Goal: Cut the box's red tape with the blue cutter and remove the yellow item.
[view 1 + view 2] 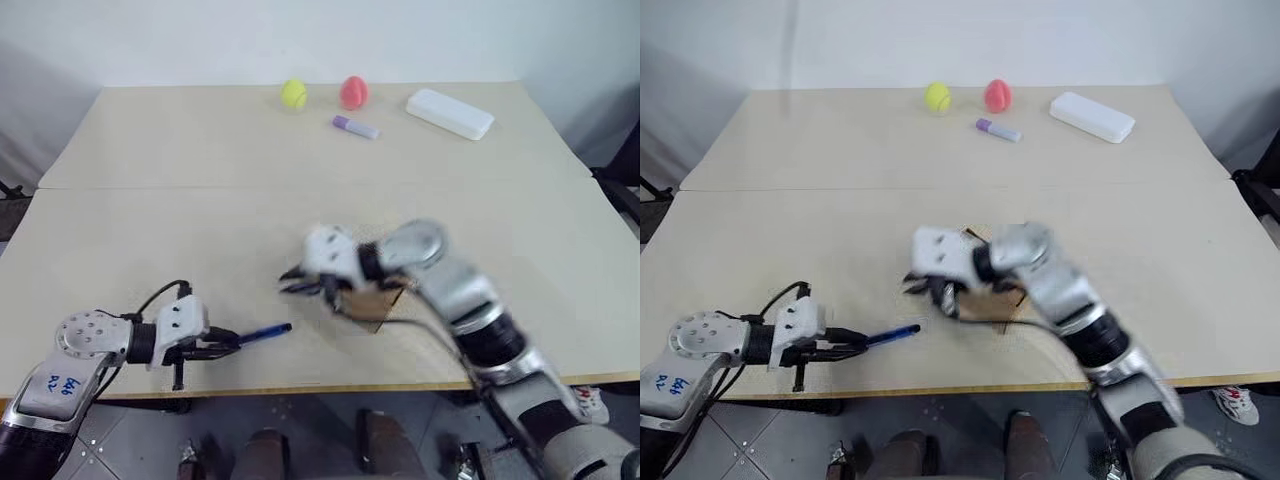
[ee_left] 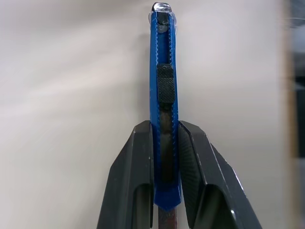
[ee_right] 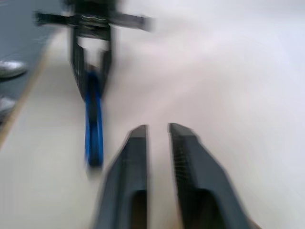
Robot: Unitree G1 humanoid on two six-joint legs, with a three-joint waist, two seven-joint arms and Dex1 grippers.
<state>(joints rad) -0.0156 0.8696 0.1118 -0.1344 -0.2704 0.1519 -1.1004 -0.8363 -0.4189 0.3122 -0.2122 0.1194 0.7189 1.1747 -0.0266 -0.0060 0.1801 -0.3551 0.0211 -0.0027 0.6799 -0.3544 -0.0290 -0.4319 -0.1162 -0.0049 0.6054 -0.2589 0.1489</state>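
Firmly, blue cutter (image 2: 163,95) (gripper-clamped (image 2: 166,143)).

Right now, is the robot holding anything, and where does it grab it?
The left end effector clamps the blue cutter by its front end. The right end effector holds nothing.

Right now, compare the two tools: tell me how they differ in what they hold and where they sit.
The left tool is shut on the blue cutter; the right tool holds nothing, its fingers slightly parted. The left tool sits low near the table's front edge; the right tool hangs above the box near mid-table. The left points right, the right points left. Both have two black fingers.
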